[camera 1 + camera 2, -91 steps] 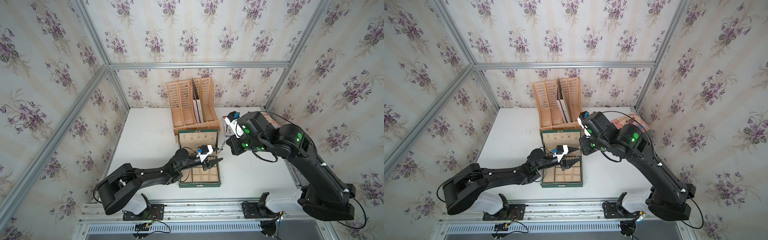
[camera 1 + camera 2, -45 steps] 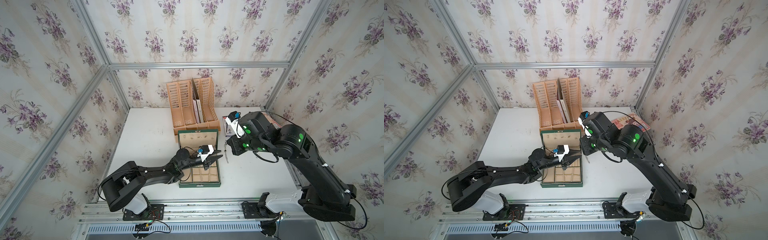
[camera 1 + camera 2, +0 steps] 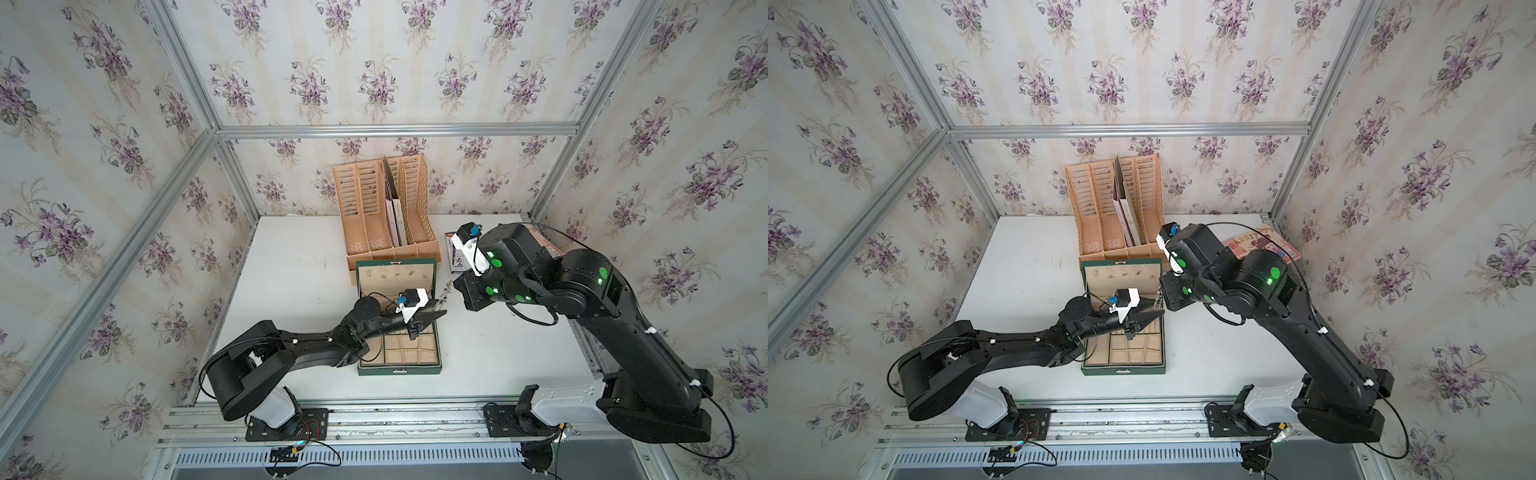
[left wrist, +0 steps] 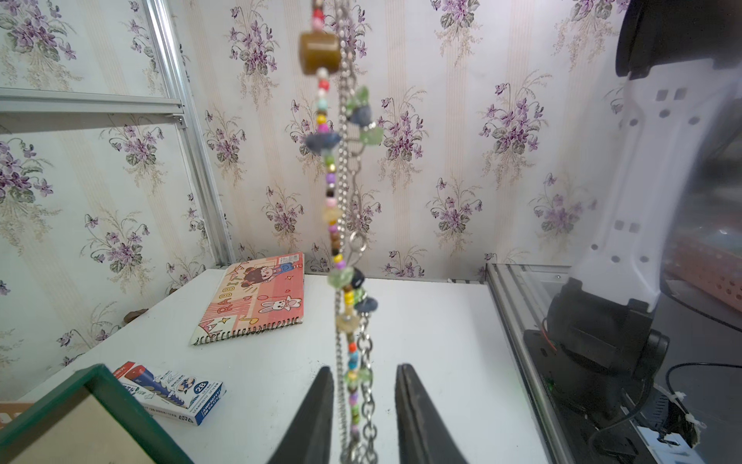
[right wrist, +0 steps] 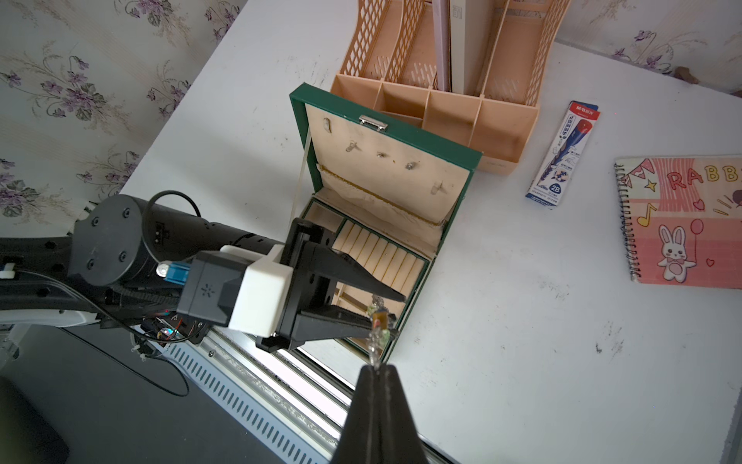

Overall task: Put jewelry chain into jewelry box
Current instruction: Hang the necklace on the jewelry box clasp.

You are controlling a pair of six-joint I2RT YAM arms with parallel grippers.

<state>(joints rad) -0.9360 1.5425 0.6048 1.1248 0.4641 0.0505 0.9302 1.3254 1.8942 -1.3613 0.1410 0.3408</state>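
The right gripper is pressed tight on the top end of the jewelry chain, which hangs straight down from it. It is a silvery link chain run together with a strand of coloured beads and small stone chips. The left gripper reaches in from the side at the chain's lower part. Its fingers stand a little apart with the links between them, and a gap shows on either side – not clamped, as far as the left wrist view shows.

The chain dangles clear of the table, over the edge of the jewelry box on the right arm's side. The box lies open – lid up, beige ring rolls and compartments showing. Behind it stands the orange-tan file holder. A pencil box and a pink spiral notebook lie on the white table.
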